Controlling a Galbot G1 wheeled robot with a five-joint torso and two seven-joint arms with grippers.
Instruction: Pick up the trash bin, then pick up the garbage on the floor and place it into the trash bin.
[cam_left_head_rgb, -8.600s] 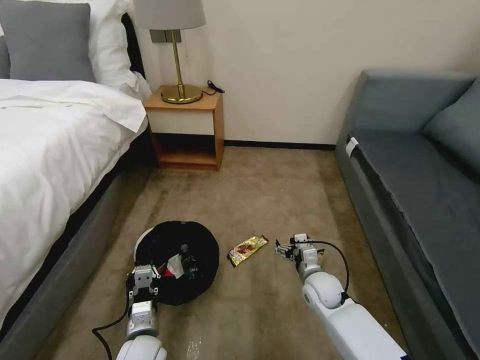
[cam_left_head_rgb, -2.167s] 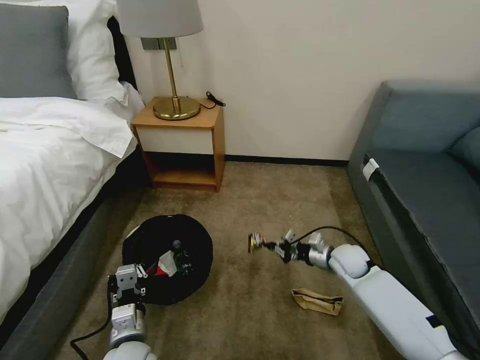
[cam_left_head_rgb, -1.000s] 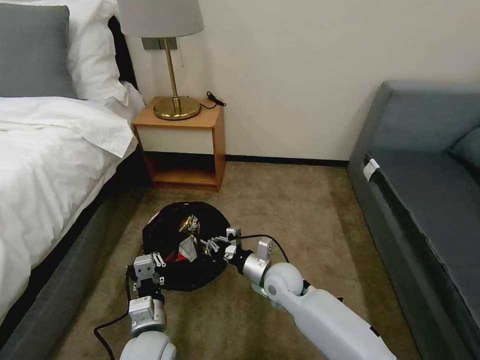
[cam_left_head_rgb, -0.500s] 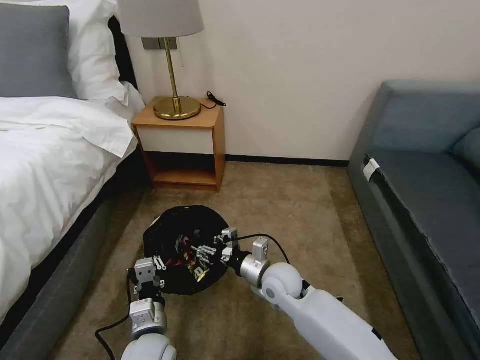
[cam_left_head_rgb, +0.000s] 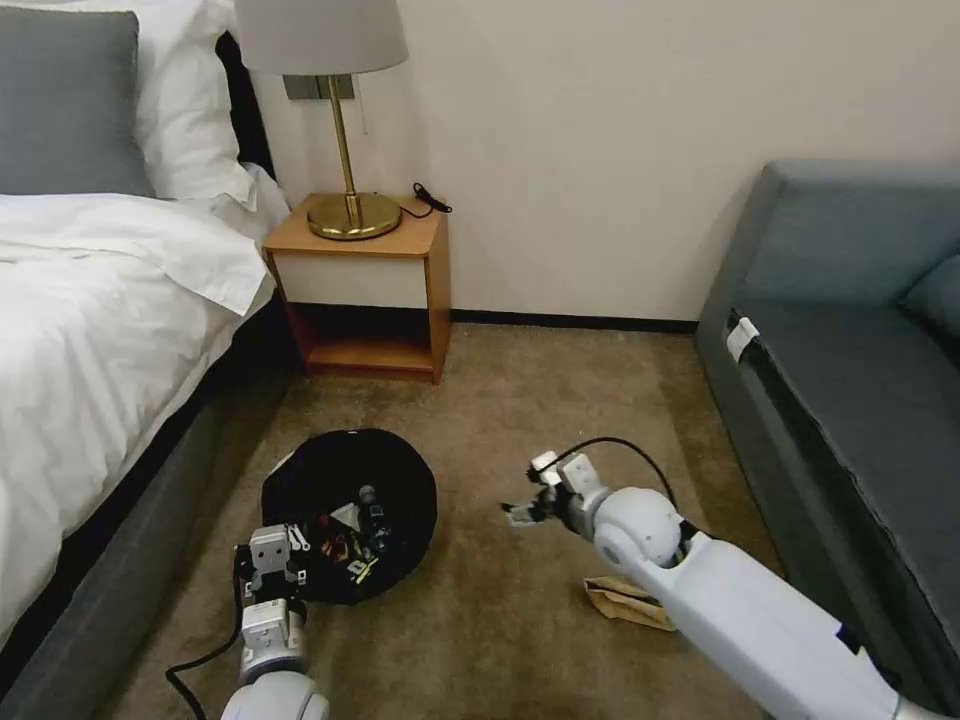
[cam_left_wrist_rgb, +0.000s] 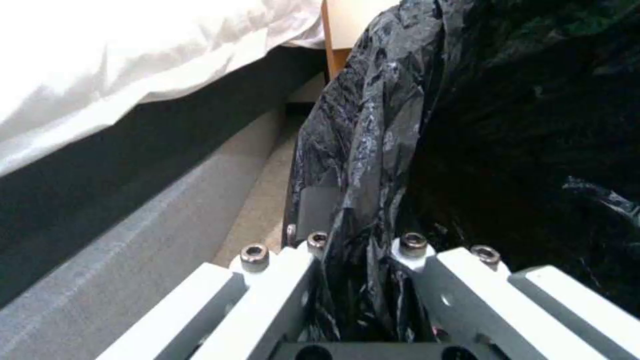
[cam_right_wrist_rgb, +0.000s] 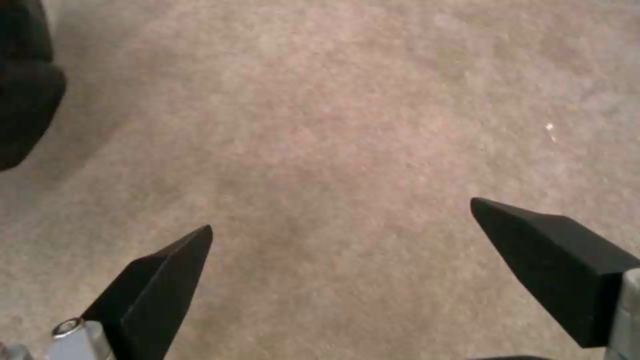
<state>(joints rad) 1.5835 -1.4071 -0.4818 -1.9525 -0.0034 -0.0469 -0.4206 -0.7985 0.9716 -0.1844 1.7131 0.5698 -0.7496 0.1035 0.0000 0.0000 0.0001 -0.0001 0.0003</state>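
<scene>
Head view: the bin (cam_left_head_rgb: 395, 475) is held up off the carpet (cam_left_head_rgb: 560, 400) beside the bed (cam_left_head_rgb: 90, 330), its black liner spread over the rim. Small litter pieces (cam_left_head_rgb: 350, 535) are lying inside; no writing on them is legible. The left gripper (cam_left_head_rgb: 275, 560) is clamping the bin's near rim, fingers closed on it. The right gripper (cam_left_head_rgb: 522, 510) is hovering over bare carpet, well to the right of the bin, fingers spread and holding nothing. The paper bag (cam_left_head_rgb: 625, 602) is lying on the carpet near the right arm, partly hidden by it, apart from the fingers. A nightstand (cam_left_head_rgb: 365, 290) with a lamp (cam_left_head_rgb: 335, 120) is standing by the wall; a sofa (cam_left_head_rgb: 850, 360) is lining the right side.

Left wrist view: the left gripper (cam_left_wrist_rgb: 363, 280) is pinching the liner and rim of the bin (cam_left_wrist_rgb: 373, 150) between its fingers (cam_left_wrist_rgb: 280, 290). The bed (cam_left_wrist_rgb: 133, 100) is running alongside.

Right wrist view: the right gripper (cam_right_wrist_rgb: 347, 260) is pointing at the carpet (cam_right_wrist_rgb: 347, 125), its two black fingers (cam_right_wrist_rgb: 160, 275) standing wide apart with nothing between them. A dark edge of the bin (cam_right_wrist_rgb: 23, 90) is showing at the frame's corner, well apart from the fingers.
</scene>
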